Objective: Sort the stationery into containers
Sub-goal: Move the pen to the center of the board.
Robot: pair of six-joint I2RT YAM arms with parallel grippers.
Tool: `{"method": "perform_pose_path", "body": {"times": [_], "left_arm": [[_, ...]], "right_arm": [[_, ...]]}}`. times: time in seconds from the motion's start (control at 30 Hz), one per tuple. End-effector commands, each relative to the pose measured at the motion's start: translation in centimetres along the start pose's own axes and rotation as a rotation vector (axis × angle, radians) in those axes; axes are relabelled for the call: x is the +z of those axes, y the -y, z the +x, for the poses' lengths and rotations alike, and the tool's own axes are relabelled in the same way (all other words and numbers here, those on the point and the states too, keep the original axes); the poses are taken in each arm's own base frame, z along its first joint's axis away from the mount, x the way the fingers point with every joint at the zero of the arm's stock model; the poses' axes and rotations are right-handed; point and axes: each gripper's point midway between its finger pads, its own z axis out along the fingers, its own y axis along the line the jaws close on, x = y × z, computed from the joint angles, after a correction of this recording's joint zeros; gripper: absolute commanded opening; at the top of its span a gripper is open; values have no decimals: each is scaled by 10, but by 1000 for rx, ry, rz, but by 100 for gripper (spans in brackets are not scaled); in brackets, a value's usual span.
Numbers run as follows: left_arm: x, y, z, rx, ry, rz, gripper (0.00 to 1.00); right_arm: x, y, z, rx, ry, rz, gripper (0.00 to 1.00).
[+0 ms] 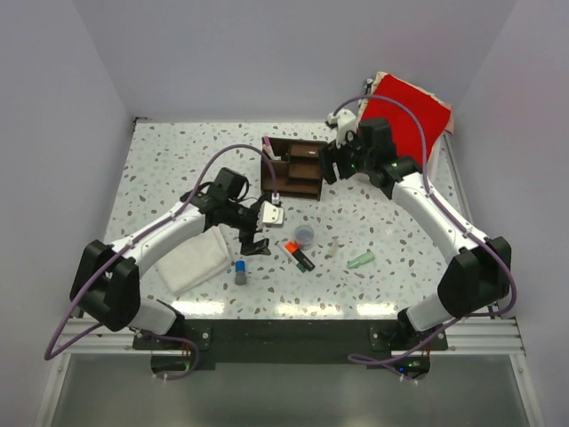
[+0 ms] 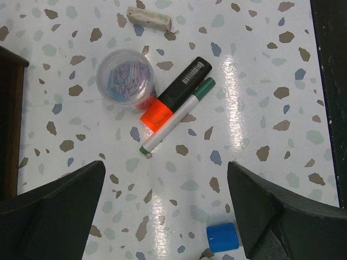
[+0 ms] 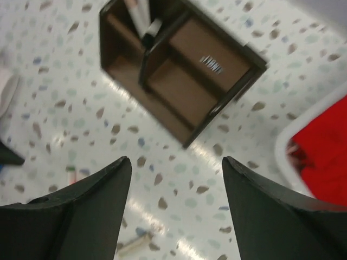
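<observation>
Two grippers were logged, both empty. The left gripper (image 2: 165, 216) was held wide open above the speckled table (image 2: 260, 81), with nothing caught between its fingers (image 2: 54, 211). Behind those fingers, in the top view, a white folded cloth (image 1: 196, 258) was seen beside the forearm. Ahead of the fingers and apart from them, a small round pot (image 2: 126, 78) of coloured clips was noted. The orange-and-black highlighter (image 2: 176, 93) was laid just beside it, and a green-capped white marker (image 2: 176, 116) lay along the highlighter. Further ahead, a pale eraser-like stub (image 2: 149, 18) was seen. The blue-capped grey stick (image 2: 222, 237) was found just inside the finger at the right of the wrist view, with only its cap showing. A mint-green piece (image 1: 361, 261) was seen well apart, between the two arms.

The right gripper (image 3: 176, 211) was also spread open, with nothing gripped. The dark wooden organizer (image 3: 179, 70) was framed ahead of its fingers (image 3: 276, 216), well clear of them. Pens (image 3: 135, 13) were stood in a far compartment. A white basket with red cloth (image 3: 325, 157) was seen out past the right-side finger.
</observation>
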Motion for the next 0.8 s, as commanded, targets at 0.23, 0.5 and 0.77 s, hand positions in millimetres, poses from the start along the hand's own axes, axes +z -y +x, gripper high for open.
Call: {"method": "perform_pose_path", "body": {"times": [0.23, 0.5, 0.77], "left_arm": [[49, 0, 13, 213, -47, 60, 71], [71, -12, 25, 158, -78, 107, 46], [84, -25, 35, 143, -111, 105, 47]], "right_arm": [[-43, -56, 72, -37, -121, -232, 68], [-52, -51, 64, -92, -88, -202, 67], [-61, -55, 79, -73, -96, -201, 67]]}}
